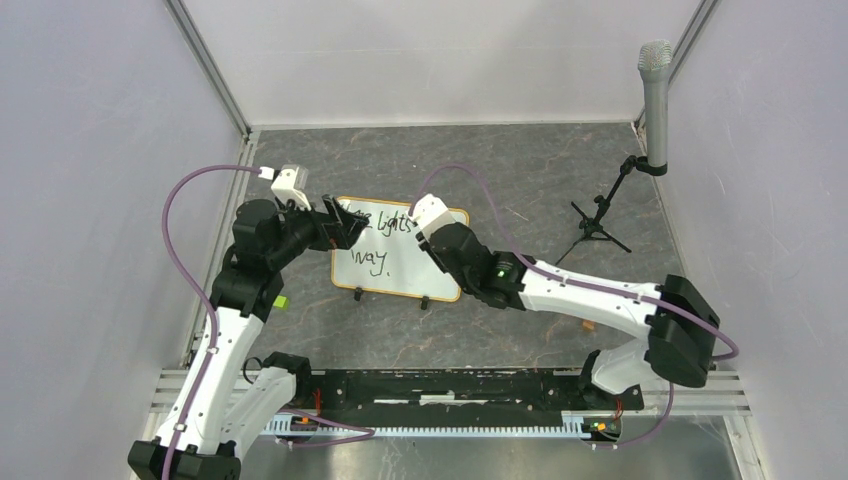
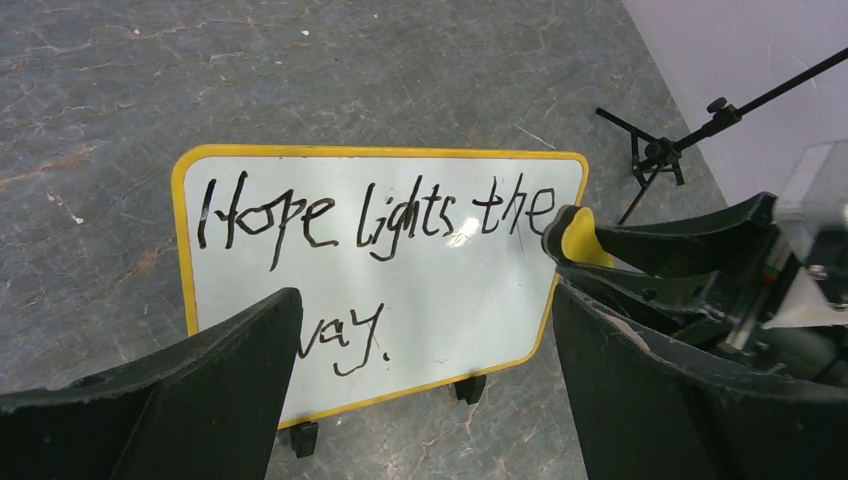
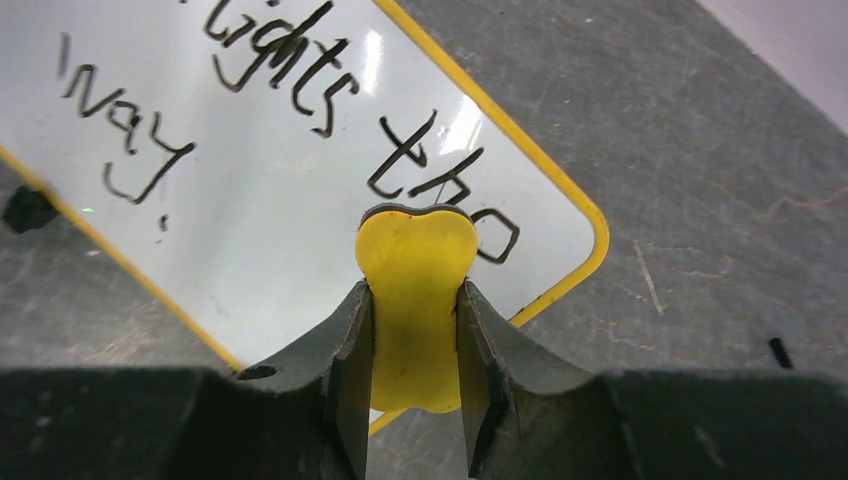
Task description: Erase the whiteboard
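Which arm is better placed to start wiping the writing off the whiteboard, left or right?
Right. The right gripper is shut on the yellow eraser, held at the word "the" on the whiteboard. The left gripper is open and holds nothing to wipe with.

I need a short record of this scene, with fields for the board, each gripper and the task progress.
whiteboard: on the table, reads "Hope lights the way."
right gripper: shut on the yellow eraser, at the word "the"
left gripper: open, empty, near the board's far left corner
progress: no writing wiped yet
other: microphone on a stand, far right
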Controlling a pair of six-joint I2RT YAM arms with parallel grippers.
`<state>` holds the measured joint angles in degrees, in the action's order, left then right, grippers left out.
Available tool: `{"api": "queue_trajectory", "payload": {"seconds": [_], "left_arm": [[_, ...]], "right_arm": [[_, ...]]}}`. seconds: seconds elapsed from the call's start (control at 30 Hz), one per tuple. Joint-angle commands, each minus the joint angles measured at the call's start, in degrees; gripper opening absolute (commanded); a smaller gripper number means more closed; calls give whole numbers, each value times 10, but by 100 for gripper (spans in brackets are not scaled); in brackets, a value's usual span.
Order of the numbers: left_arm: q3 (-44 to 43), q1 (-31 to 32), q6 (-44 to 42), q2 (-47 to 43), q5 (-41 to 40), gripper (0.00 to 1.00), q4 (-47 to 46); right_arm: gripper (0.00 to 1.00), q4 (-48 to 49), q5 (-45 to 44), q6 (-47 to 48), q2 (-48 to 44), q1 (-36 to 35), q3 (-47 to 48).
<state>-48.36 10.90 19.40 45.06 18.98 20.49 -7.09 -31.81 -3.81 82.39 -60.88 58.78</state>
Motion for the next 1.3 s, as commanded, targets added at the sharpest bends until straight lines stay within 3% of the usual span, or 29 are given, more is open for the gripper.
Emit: {"api": "queue_trajectory", "payload": {"seconds": [0.0,0.2,0.37,0.6,0.7,0.83,1.03,1.27], "left_arm": [[-7,-3,-2,-1,-11,100,-9],[-8,-4,-2,4,-15,100,-7],[-8,-5,1,9,-15,100,-6],[-25,-15,10,46,3,100,-7],[-52,-15,28,75,-10,100,1],[-149,-21,76,149,-84,100,72],[-233,-78,103,275,-41,100,78],[-267,-100,48,377,-18,98,88]], "right_arm": [[14,66,-82,76,36,1,37],[19,97,-88,100,81,14,48],[46,91,-71,98,79,19,44],[61,92,-26,96,48,32,18],[60,82,-16,90,46,42,14],[57,96,-8,99,38,50,-2],[56,93,34,98,44,56,7],[58,82,62,98,47,56,23]]}}
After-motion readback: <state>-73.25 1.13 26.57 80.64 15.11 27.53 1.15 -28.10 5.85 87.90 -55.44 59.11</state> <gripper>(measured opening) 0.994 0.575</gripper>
